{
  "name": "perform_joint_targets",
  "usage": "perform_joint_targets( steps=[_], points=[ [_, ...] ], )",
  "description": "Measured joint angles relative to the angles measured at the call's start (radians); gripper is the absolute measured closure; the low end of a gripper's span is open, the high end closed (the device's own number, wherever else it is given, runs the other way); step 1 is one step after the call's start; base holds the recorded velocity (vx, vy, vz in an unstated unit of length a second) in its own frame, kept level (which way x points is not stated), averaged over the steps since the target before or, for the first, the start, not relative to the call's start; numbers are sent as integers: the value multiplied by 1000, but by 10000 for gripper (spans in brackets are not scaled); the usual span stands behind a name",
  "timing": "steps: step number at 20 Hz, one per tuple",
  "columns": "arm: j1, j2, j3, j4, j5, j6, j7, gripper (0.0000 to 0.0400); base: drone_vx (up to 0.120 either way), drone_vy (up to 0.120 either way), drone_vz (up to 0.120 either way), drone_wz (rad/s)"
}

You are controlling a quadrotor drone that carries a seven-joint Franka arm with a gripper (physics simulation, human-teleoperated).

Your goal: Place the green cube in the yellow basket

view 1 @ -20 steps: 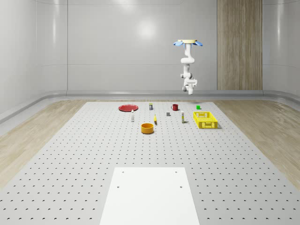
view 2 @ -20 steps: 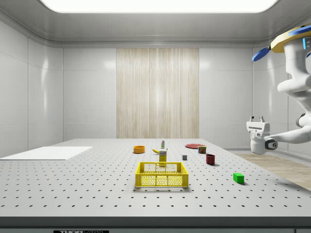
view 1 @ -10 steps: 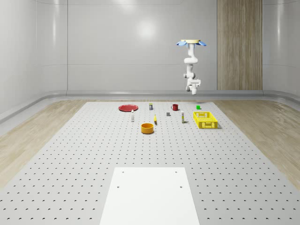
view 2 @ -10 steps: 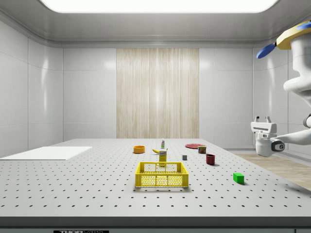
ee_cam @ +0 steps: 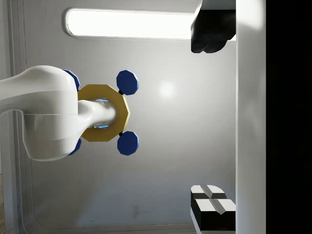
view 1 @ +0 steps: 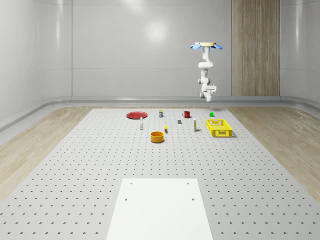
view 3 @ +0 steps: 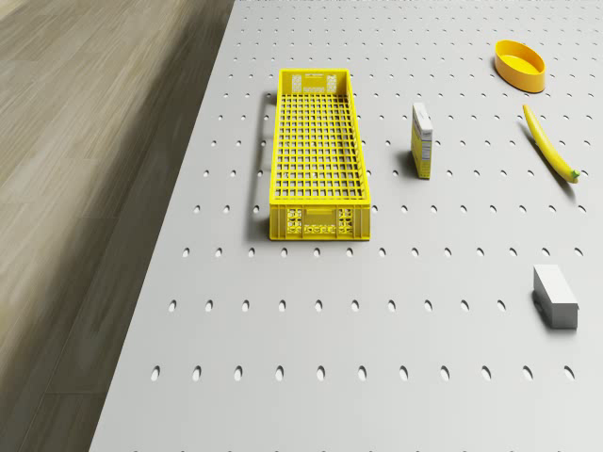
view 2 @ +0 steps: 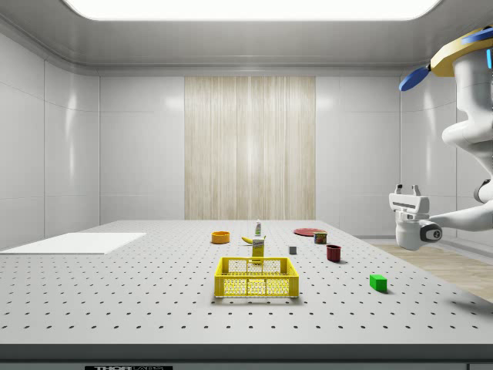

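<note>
**Drone hovered high beyond the table's far end, cube untouched**

Going left to right in the side view, the yellow basket [view 2: 256,277] stood on the perforated table [view 2: 115,301], the green cube [view 2: 377,282] lay apart to its right, and the gripper [view 2: 406,189] hung well above, pointing upward, fingers spread and empty. The drone [view 1: 205,46] hovered high above the table's far end.

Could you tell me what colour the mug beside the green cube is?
The mug is dark red, clearest in the side view.
</note>
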State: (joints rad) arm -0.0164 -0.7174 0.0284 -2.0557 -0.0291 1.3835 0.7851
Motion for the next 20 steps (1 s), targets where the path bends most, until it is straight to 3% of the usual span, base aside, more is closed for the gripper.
perform_joint_targets(
  steps=[7,12,16,20],
  points=[
    [-16,-5,53,-8,-74,6,10,0,120,0,0,0],
    [-47,-12,151,-29,-213,13,29,0,120,0,-72,0],
    [-97,-27,304,-89,-435,24,63,0,120,0,-120,0],
    [-187,-63,537,-251,-798,41,137,0,120,0,-120,0]
  ],
)
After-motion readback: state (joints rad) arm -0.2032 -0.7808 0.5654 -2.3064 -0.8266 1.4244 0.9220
